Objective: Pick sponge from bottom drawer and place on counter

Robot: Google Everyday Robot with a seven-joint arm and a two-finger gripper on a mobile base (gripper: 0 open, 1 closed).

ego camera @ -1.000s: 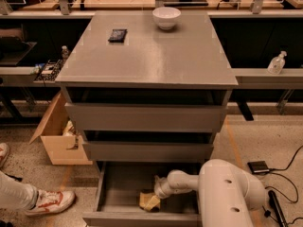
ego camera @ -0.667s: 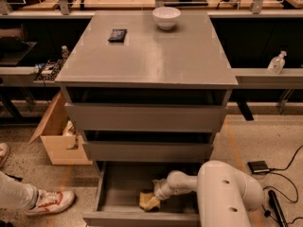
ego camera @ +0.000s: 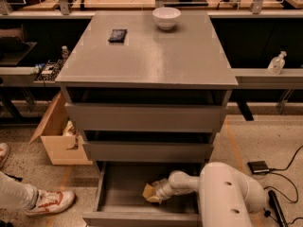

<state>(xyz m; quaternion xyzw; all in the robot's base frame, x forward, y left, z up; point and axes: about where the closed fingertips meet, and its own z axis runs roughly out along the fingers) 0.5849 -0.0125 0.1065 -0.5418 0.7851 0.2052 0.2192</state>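
The bottom drawer [ego camera: 118, 186] of the grey cabinet is pulled open. The pale-yellow sponge [ego camera: 150, 192] lies on its floor near the middle. My gripper [ego camera: 158, 194] reaches down into the drawer from the right on the white arm [ego camera: 227, 197] and is right against the sponge's right side. The grey counter [ego camera: 156, 56] on top of the cabinet carries a white bowl [ego camera: 166, 17] at the back and a small black packet [ego camera: 117, 35] at the back left.
The two upper drawers [ego camera: 147, 118] stand slightly open above the gripper. An open cardboard box [ego camera: 57, 141] sits on the floor at the left. A person's shoe [ego camera: 49, 202] is at the lower left. Cables and a black device [ego camera: 259, 167] lie at the right.
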